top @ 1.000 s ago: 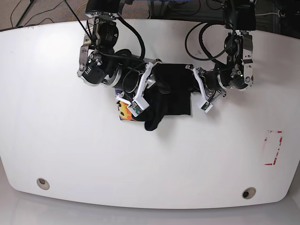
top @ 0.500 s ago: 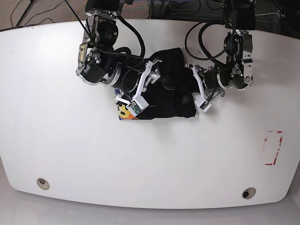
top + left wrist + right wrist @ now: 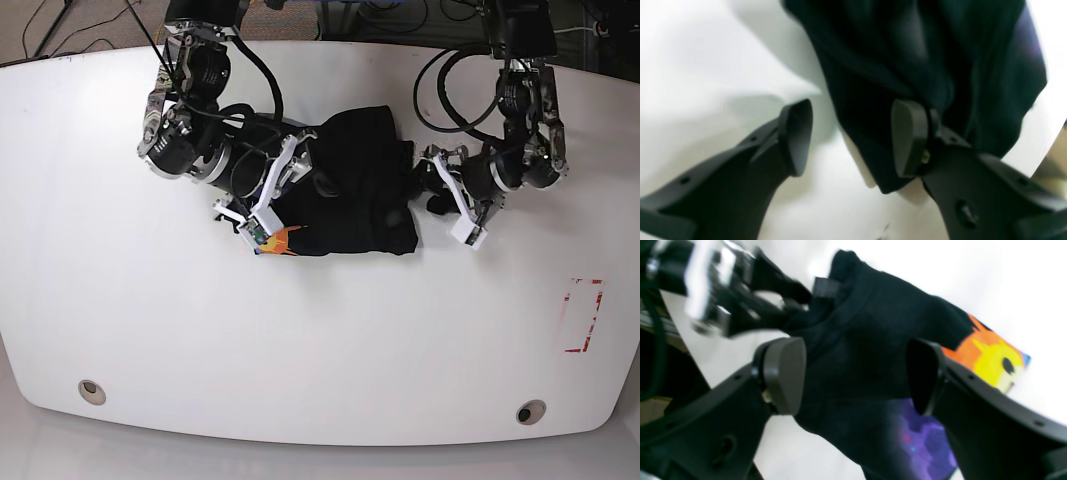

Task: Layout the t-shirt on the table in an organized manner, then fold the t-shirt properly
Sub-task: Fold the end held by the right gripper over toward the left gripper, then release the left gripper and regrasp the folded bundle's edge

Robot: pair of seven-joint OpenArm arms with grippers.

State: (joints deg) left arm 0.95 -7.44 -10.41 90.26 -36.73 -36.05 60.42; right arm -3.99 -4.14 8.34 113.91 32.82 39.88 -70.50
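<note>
The black t-shirt (image 3: 355, 190) lies as a compact, roughly rectangular bundle on the far middle of the white table (image 3: 150, 330), between the two arms. It looks folded over on itself more than once, yet its top is lumpy near the far edge and its outline is uneven, so I judge the fold to be nearly made but not tidy. Part of the colourful printed graphic (image 3: 990, 356), orange and yellow with a purple patch below, sticks out from under the black cloth at the bundle's corner beside the right arm.

The right gripper (image 3: 853, 376) stands with its jaws spread wide well above the cloth, pressing nothing. The left gripper (image 3: 850, 136) also has its jaws apart; one pad (image 3: 907, 136) is close against the hanging edge of the cloth, the other pad is over bare table, and I see no pinch.

What is left, as I read it, is flattening the raised folds, squaring the edges and perhaps tucking the graphic corner in. The red-and-white mark (image 3: 583, 315) sits well apart, untouched.
</note>
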